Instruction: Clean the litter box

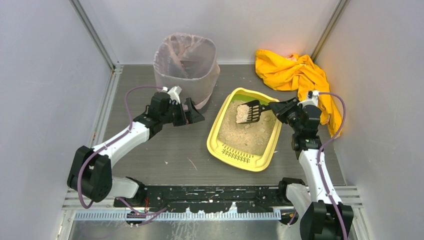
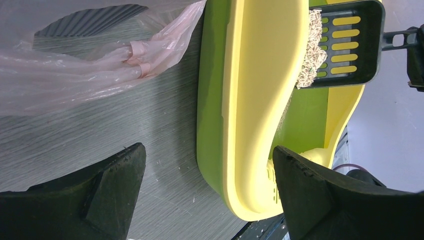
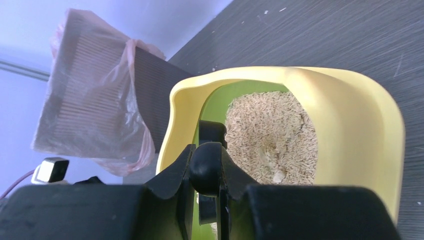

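While my right claw (image 1: pixel 276 106), shut on the scoop (image 1: pixel 248 112), holds litter (image 1: pixel 243 114) over the litter box (image 1: pixel 216 134) right of table (image 1: pixel 170 150) centre, the bin (image 1: pixel 186 65) stands leftward by the far edge, nearer my open left claw (image 1: pixel 196 114).

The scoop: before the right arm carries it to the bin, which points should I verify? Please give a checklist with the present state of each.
1. The right gripper is shut on the scoop handle: ok.
2. The scoop is above the litter box, with litter on it: ok.
3. The scoop is level enough to keep the litter: cannot tell.
4. The bin mouth is open, with the bag lining it: ok.
5. The way to the bin is free: probably not ok; the open left gripper stands beside the bin, between it and the litter box.
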Tool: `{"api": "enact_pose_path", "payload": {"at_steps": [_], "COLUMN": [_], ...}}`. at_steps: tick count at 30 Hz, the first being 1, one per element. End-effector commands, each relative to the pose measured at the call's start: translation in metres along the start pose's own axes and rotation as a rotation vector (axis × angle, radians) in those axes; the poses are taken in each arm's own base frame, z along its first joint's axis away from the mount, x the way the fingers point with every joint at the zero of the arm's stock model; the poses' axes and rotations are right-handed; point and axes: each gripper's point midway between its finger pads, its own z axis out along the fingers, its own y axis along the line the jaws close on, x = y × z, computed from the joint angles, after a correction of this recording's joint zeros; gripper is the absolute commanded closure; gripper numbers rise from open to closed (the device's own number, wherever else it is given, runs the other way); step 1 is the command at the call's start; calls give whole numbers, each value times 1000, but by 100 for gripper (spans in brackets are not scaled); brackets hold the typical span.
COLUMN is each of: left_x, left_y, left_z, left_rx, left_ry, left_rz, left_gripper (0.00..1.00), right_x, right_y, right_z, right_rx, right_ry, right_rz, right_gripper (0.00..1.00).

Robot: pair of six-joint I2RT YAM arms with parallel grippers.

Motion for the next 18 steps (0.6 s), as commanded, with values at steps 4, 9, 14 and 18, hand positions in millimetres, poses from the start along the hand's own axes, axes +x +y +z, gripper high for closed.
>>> {"api": "enact_pose_path", "payload": {"at_steps": [4,9,14,18], "left_x": [-9,-10,-10,-10], "left_y": [-9,-9,-10,-10], "left_z": [1,1,0,0], "left_rx": [45,44,46,46], "left_ry": [-27,-30,-33,-30], "left_rz": [9,9,10,8], "left_gripper": [4,4,4,4], "right_x": [-10,-19,-23,-28], "right_y": [18,10,5,7], "right_z": [-10,-12,-10,-13], "right_rx": [-150,-256,-325,-374], "right_ry": [20,6,-4,-20], "right_rz": [67,195,272,312], "right_gripper": [99,99,99,99]}}
